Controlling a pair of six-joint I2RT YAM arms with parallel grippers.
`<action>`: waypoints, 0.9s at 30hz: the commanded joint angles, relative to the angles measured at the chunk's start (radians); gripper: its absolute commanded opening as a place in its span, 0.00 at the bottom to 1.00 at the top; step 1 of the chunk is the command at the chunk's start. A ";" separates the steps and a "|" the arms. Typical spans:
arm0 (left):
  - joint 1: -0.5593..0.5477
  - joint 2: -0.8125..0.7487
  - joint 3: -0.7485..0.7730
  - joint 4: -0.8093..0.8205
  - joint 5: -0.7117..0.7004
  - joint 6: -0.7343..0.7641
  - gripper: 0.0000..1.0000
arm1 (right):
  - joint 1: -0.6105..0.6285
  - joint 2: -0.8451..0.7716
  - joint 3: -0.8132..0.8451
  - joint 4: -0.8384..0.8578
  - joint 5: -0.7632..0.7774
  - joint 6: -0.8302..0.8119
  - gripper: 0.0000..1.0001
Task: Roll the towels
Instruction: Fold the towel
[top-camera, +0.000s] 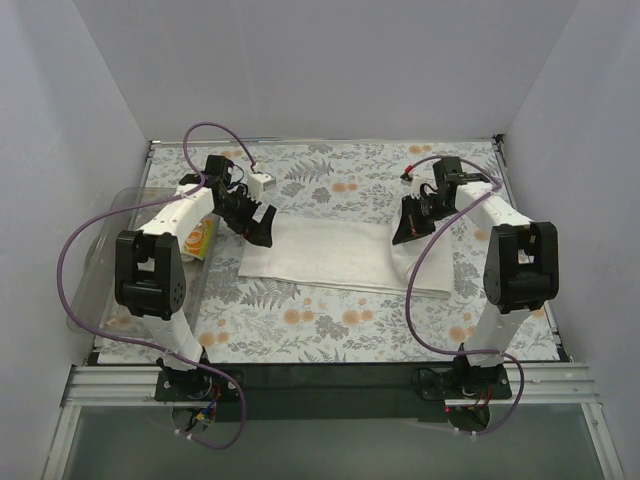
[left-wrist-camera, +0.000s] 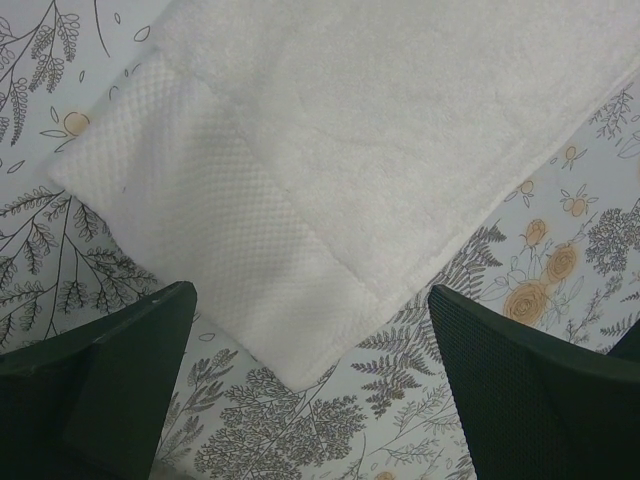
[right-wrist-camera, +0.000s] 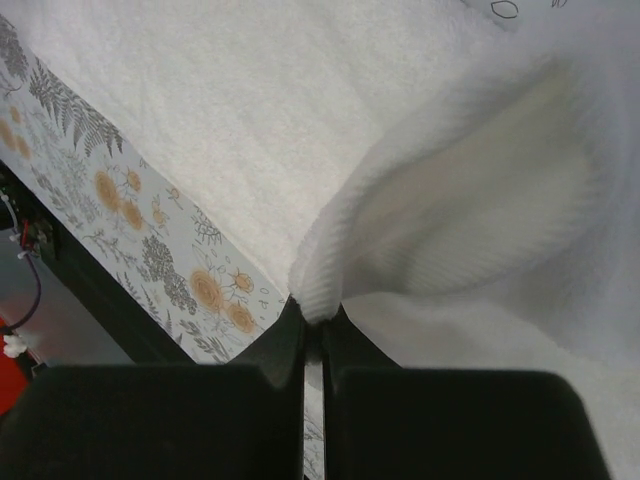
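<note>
At centre, white towel (top-camera: 330, 250) — right fingers (right-wrist-camera: 265, 385) tight on its edge, left fingers (left-wrist-camera: 110, 380) wide — printed cloth (top-camera: 200, 238) perhaps leftward.

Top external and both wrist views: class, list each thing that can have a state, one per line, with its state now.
large white towel: lying flat, unrolled, right edge lifted.
small printed cloth: partly hidden at the left; rolled or not, cannot tell.
left gripper: open, over the large white towel's left corner.
right gripper: shut on the large white towel's edge.
</note>
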 joint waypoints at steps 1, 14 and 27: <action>-0.001 -0.050 0.015 0.000 -0.040 -0.041 0.98 | 0.004 -0.014 -0.044 0.120 0.004 0.088 0.01; -0.001 -0.044 -0.005 0.031 -0.062 -0.027 0.98 | 0.037 0.022 -0.109 0.163 -0.050 0.115 0.01; -0.002 -0.041 -0.016 0.035 -0.083 -0.009 0.98 | 0.056 0.018 -0.133 0.172 -0.080 0.144 0.27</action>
